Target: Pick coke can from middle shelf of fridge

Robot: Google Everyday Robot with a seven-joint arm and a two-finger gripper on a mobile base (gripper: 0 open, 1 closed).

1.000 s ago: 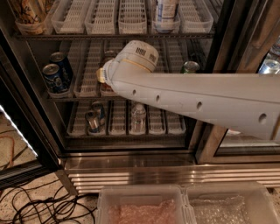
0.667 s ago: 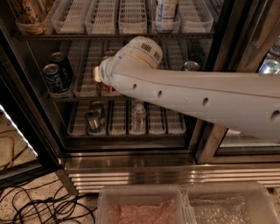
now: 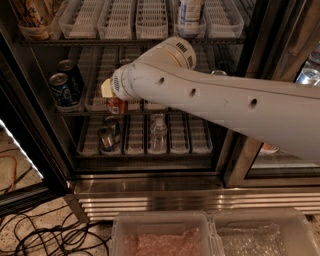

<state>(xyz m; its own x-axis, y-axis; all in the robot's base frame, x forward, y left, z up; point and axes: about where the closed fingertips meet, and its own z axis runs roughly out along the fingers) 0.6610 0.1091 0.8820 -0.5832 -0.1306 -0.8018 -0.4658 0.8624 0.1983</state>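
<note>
The fridge [image 3: 250,55] stands open with three wire shelves. My white arm [image 3: 210,100] reaches in from the right over the middle shelf [image 3: 95,106]. My gripper [image 3: 110,94] is at the arm's left end, at the front of that shelf, mostly hidden by the wrist. A red coke can [image 3: 116,105] shows just below the wrist, right at the gripper. A second red can is not visible. Two blue cans [image 3: 64,86] stand at the left of the same shelf.
The bottom shelf holds dark cans [image 3: 106,137] and a clear water bottle [image 3: 158,133]. The top shelf holds a white bottle [image 3: 189,15] and a patterned cup [image 3: 31,17]. Clear plastic bins [image 3: 160,232] sit below, and cables [image 3: 45,235] lie on the floor.
My arm has moved only a little along the middle shelf, and the wrist still sits over the red can near the shelf's left side. The red can has moved slightly left with the gripper; the other cans have not moved.
</note>
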